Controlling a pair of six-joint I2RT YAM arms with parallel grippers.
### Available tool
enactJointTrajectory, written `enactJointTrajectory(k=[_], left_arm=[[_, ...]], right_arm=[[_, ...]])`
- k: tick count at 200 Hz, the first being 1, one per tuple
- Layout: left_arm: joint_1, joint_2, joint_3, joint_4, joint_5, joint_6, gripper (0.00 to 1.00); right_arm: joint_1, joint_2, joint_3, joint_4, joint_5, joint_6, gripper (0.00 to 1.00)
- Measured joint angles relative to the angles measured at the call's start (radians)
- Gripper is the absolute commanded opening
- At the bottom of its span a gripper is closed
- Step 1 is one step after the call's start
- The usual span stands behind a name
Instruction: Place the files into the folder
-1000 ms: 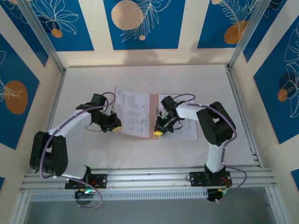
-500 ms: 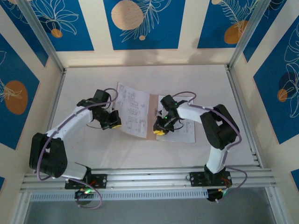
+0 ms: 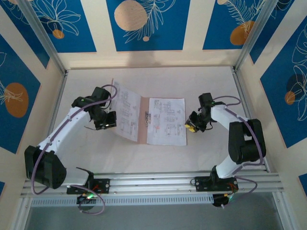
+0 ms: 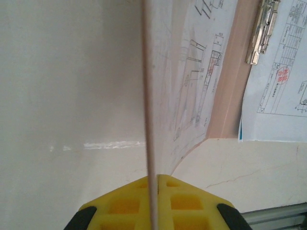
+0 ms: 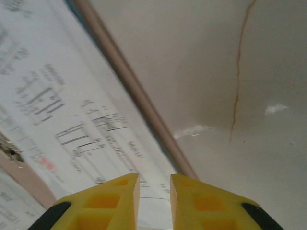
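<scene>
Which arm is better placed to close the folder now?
Probably left: the left claw pinches the raised cover of the folder, ready to swing it over the files; the right claw sits open beside them.

right gripper has left the files and pulled back rightward

Tan folder lies open in the middle of the table, its left flap tilted up with a printed sheet against the inner face. White files, printed with black diagrams, lie flat on its right half.
</scene>
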Motion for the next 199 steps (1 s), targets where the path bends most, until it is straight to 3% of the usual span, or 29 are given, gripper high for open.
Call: enactJointTrajectory(k=[43, 112, 152, 199], left_arm=[[-0.077, 0.027, 0.079, -0.050, -0.069, 0.014, 0.00], [-0.284, 0.107, 0.262, -0.099, -0.160, -0.010, 0.13], [-0.417, 0.187, 0.370, -0.092, -0.171, -0.038, 0.29], [-0.559, 0.344, 0.486, -0.007, -0.107, -0.025, 0.44]], right_arm=[[0.068, 0.106, 0.019, -0.009, 0.006, 0.005, 0.10], [0.115, 0.164, 0.084, -0.042, 0.011, 0.019, 0.07], [0.117, 0.168, 0.092, -0.050, 0.015, 0.018, 0.06], [0.117, 0.177, 0.106, -0.065, 0.015, 0.010, 0.07]])
